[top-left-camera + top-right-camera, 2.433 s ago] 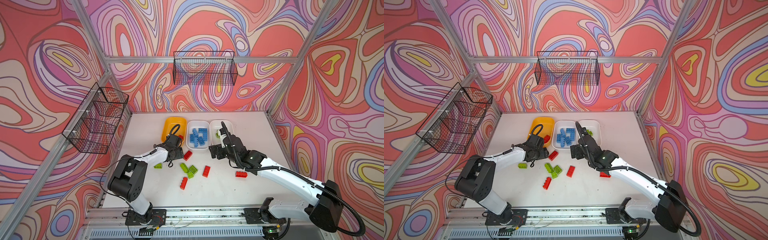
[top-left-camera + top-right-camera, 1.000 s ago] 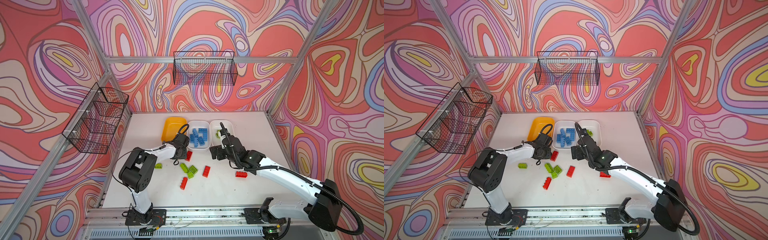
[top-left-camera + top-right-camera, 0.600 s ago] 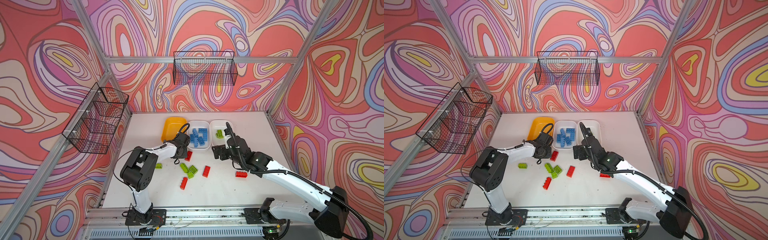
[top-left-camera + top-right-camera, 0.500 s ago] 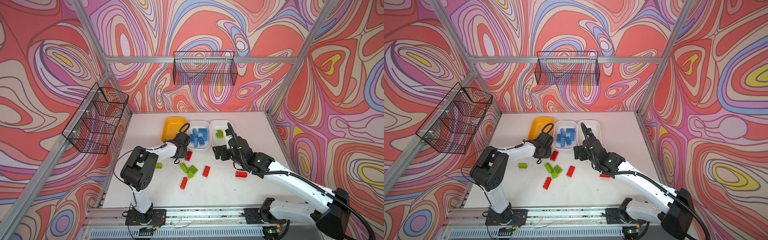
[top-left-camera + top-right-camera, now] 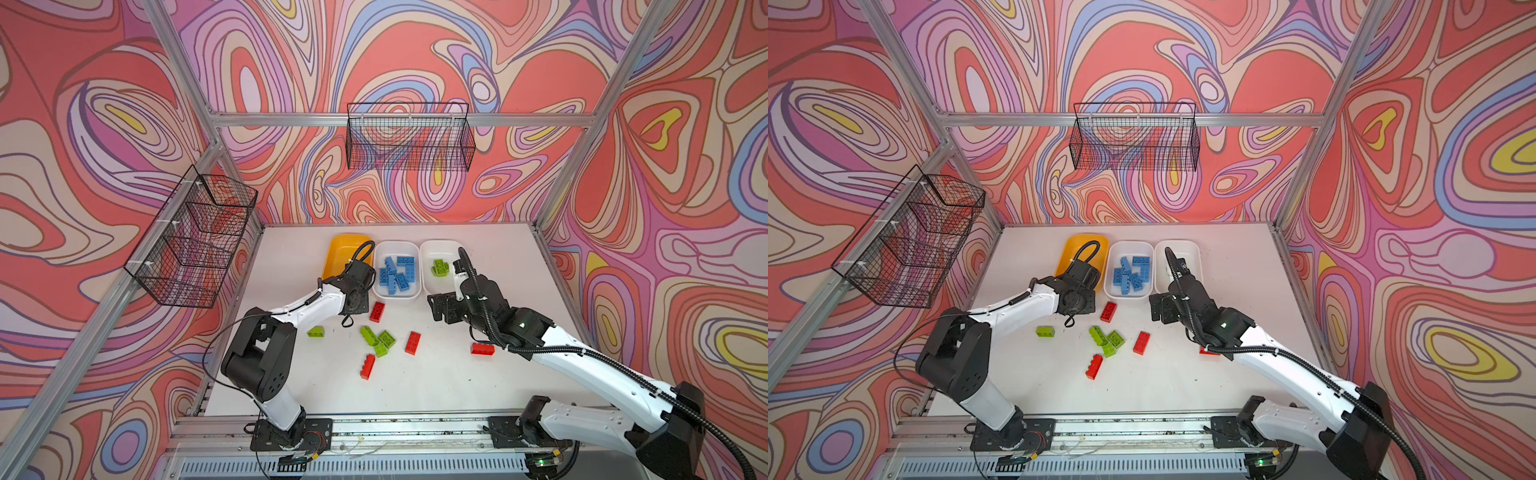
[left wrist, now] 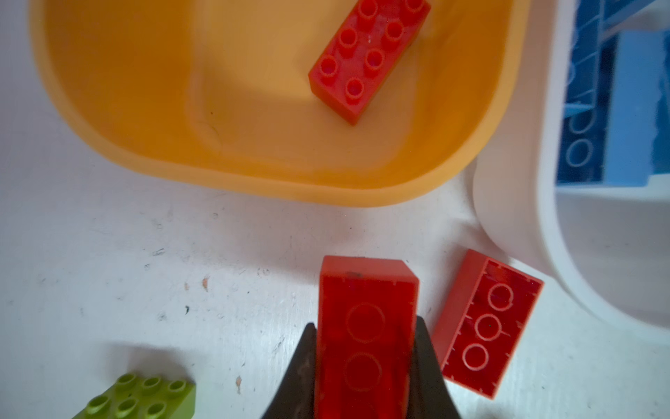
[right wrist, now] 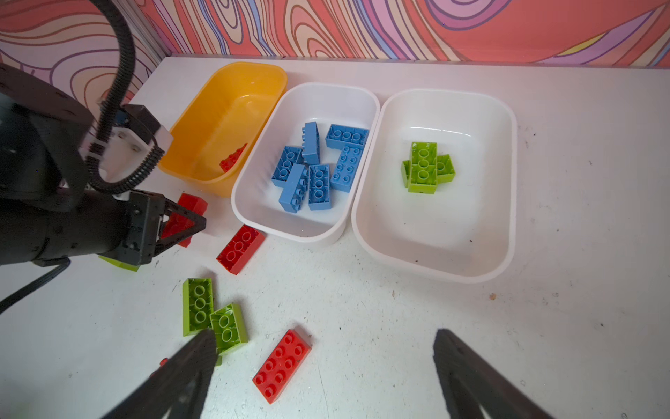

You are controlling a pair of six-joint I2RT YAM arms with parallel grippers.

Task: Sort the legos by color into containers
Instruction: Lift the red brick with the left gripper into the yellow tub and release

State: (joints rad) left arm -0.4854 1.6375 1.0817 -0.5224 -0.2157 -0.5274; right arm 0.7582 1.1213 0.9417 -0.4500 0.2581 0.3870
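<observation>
My left gripper (image 6: 365,324) is shut on a red lego (image 6: 366,290) held just above the table, short of the yellow container (image 6: 275,181), which holds one red lego (image 6: 368,54). A second red lego (image 6: 486,326) lies beside the held one. In the right wrist view the middle white container (image 7: 326,89) holds several blue legos (image 7: 319,170), and the right white container (image 7: 507,181) holds green legos (image 7: 424,167). My right gripper (image 7: 324,337) hangs open and empty over the table, near a red lego (image 7: 282,364) and two green ones (image 7: 214,315).
More loose legos lie on the table in a top view: red (image 5: 367,366), red (image 5: 482,349), green (image 5: 316,331). Black wire baskets hang on the back wall (image 5: 409,137) and the left wall (image 5: 195,241). A metal rail (image 5: 395,424) runs along the front edge.
My left gripper shut on one of the red legos beside the middle container and rose a little. My right arm hardly moved, still open.
</observation>
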